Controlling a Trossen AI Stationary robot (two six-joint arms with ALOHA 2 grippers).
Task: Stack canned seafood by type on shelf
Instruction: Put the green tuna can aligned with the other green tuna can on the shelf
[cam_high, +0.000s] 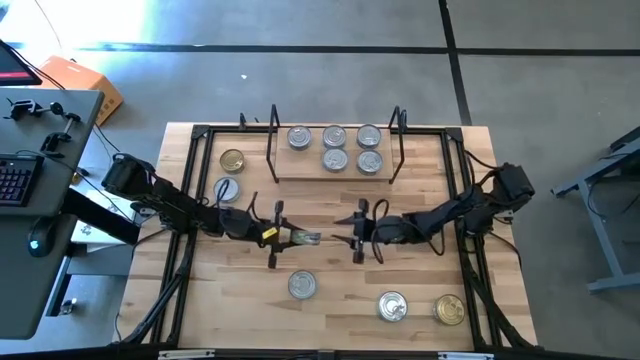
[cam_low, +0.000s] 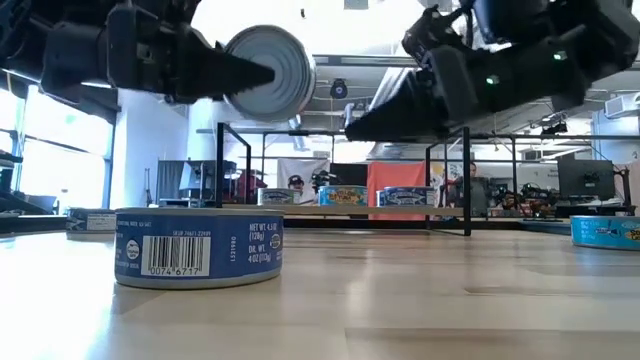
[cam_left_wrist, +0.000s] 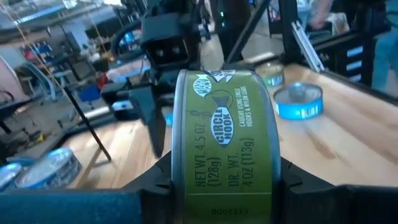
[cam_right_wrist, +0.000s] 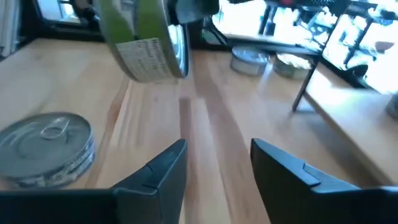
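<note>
Behind our table (cam_high: 330, 270) stretches a grey floor. At the table's far edge our shelf (cam_high: 335, 174) carries five silver-lidded tins (cam_high: 334, 137); others sit scattered on the table. Our left pincer (cam_high: 300, 238) is clamped on a green-labelled tin (cam_left_wrist: 222, 143) raised above mid-table, reading "Circle Hook", "NET WT. 4.5 OZ (128g)". Our right pincer (cam_right_wrist: 214, 162) faces it, fingers apart, empty
</note>
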